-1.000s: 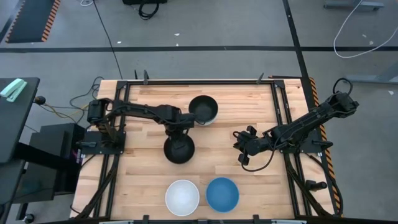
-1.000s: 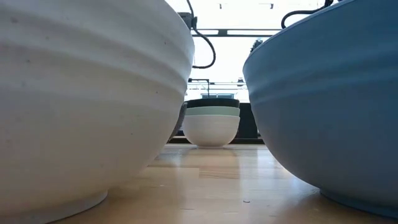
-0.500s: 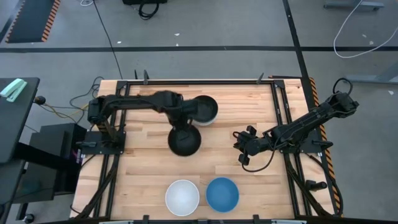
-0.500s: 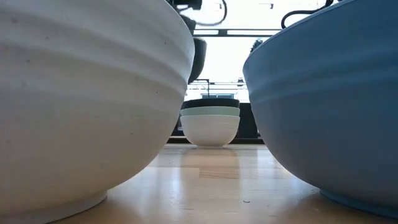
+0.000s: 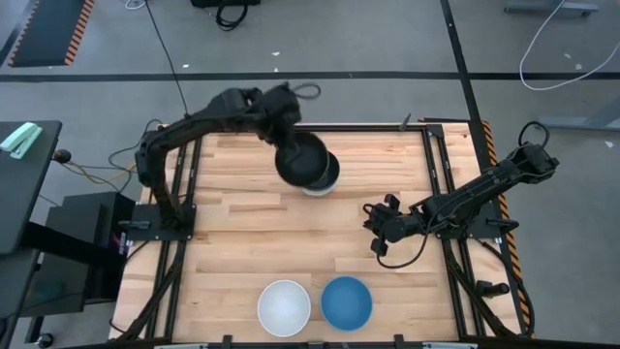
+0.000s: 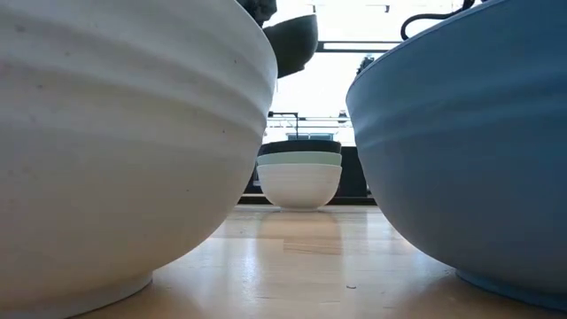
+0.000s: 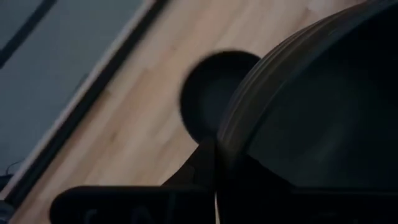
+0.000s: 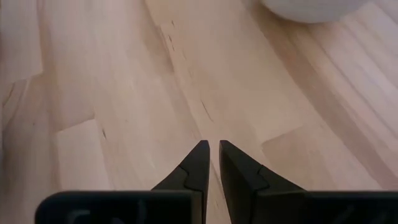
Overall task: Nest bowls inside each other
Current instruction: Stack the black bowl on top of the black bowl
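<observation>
My left gripper (image 5: 288, 138) is raised over the far middle of the table and is shut on a black bowl (image 5: 303, 161). That bowl (image 6: 293, 40) hangs in the air just above a stack of bowls (image 6: 299, 173): white at the bottom, pale mint green in the middle, black on top. The stack (image 5: 327, 182) stands on its base, partly hidden under the held bowl. A white bowl (image 5: 284, 307) and a blue bowl (image 5: 346, 302) stand side by side at the near edge. My right gripper (image 5: 372, 231) waits slightly open, low over the right half of the table. My left gripper holds the black bowl by its rim (image 7: 225, 142) on the far-left side. The bowl's wall runs between the two fingers, one finger (image 7: 200, 163) outside and the other inside. The fingers point down from above. The bowl is lifted clear, mouth up, over the stack.
The near white bowl (image 6: 115, 133) and blue bowl (image 6: 461, 133) fill the low view's sides. Bare wood lies between them and the stack. Black rails (image 5: 291, 126) frame the table, and cables hang by the right arm (image 5: 465, 199). A white bowl's edge (image 8: 311, 7) shows ahead of my right gripper (image 8: 212, 158).
My left gripper has lifted the black bowl off the middle of the table and carried it up and toward the far edge, until it hangs over the stack. The bowl is now clear of the wood. The right arm has kept still.
</observation>
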Tool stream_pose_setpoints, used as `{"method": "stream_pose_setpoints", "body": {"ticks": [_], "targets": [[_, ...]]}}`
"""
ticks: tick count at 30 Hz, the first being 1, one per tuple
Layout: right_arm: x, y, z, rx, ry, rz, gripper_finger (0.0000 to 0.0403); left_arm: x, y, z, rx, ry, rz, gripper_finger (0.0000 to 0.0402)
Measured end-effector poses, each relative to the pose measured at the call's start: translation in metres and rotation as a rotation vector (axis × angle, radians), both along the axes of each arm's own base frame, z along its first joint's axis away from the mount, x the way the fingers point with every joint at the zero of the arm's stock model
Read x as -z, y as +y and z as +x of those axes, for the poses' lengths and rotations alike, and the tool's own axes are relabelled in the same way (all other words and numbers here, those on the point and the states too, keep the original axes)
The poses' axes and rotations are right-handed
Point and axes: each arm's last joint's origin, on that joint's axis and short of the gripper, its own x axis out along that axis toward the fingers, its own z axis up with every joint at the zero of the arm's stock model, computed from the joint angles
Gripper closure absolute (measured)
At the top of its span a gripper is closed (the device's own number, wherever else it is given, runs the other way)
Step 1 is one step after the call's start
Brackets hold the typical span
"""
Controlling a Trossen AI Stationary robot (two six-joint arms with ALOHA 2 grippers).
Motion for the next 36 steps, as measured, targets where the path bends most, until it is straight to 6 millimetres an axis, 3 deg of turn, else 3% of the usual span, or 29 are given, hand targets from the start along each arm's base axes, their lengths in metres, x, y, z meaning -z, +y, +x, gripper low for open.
{"method": "stream_pose_setpoints", "body": {"ticks": [4,10,16,23,30,36], "targets": [[-0.002,0.001,0.002,0.001,-0.027,0.009,0.0359,0.0,0.019,-0.005,-0.03,-0.037,-0.037,0.0391],[-0.007,-0.005,0.01,0.036,-0.108,-0.031,0.0365,0.016,0.033,0.008,0.008,-0.039,-0.09,0.0391],[-0.009,-0.037,0.017,0.165,-0.118,-0.06,0.0396,0.047,0.042,0.032,0.087,-0.009,-0.155,0.0391],[-0.011,-0.08,0.022,0.264,-0.112,-0.093,0.0398,0.079,0.057,0.046,0.097,0.051,-0.199,0.0391],[-0.019,-0.123,0.024,0.278,-0.207,-0.049,0.04,0.085,0.06,0.049,0.122,0.042,-0.22,0.039],[-0.008,-0.156,0.02,0.318,-0.183,0.021,0.0401,0.085,0.06,0.049,0.123,0.043,-0.221,0.0391]]}}
